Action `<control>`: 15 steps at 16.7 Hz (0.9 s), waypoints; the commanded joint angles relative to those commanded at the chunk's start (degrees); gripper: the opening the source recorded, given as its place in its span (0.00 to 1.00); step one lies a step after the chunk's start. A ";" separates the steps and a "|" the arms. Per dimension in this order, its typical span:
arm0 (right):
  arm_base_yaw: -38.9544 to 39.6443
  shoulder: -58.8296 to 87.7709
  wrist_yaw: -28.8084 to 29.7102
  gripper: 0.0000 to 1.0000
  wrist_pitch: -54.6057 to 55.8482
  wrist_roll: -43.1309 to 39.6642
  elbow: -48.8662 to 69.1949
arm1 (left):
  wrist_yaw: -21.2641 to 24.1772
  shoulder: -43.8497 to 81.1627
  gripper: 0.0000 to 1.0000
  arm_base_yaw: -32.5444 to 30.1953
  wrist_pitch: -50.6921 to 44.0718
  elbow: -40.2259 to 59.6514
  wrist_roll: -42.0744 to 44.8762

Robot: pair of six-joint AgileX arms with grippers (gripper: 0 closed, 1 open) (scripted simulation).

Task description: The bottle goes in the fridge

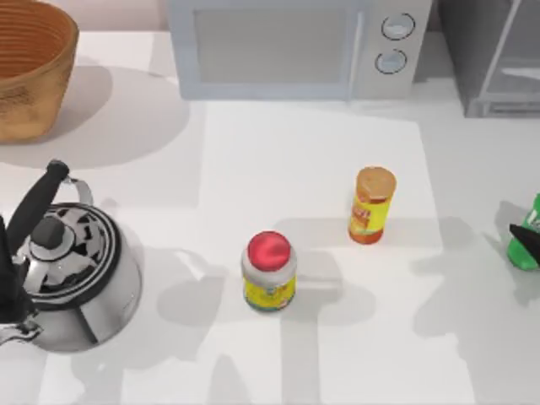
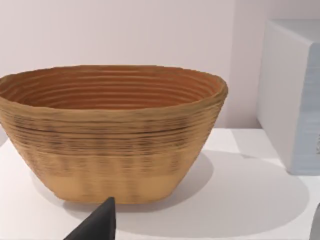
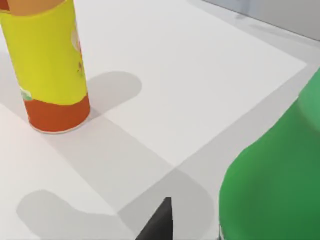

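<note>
Green bottle (image 1: 530, 236) stands at far right edge of worktop (image 1: 312, 160), partly cut off by the top view's border. Right pincer (image 1: 525, 240) is at the bottle; one dark fingertip (image 1: 521, 239) lies across its body. Right wrist view: bottle (image 3: 275, 180) looms close, a dark fingertip (image 3: 159, 222) just beside it on the side toward the orange-lidded jar. Cannot tell whether right pincer is clamped on bottle or only around it.

Fridge (image 1: 489, 55), dark grey w/ pale-framed door, sits at back right corner, well apart from bottle. Light grey microwave (image 1: 295, 46) w/ two round dials is next to it at back centre.

Orange-lidded jar (image 1: 372, 205), yellow label, upright, right of centre. Red-lidded jar (image 1: 269, 271) upright, nearer front, centre. Steel kettle (image 1: 67, 270) w/ black handle at front left. Wicker basket (image 1: 29, 72) at back left.

Left pincer: one dark fingertip (image 2: 97, 225) seen in left wrist view, facing basket (image 2: 110, 135); its opening cannot be told.
</note>
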 joint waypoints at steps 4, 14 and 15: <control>0.00 0.00 0.00 0.18 0.00 0.00 0.00 | 0.00 0.00 1.00 0.00 0.00 0.00 0.00; 0.00 0.00 0.00 0.01 0.00 0.00 0.00 | 0.00 0.00 1.00 0.00 0.00 0.00 0.00; -0.10 0.00 -0.01 0.01 -0.02 0.06 0.00 | 0.00 0.00 1.00 0.00 0.00 0.00 0.00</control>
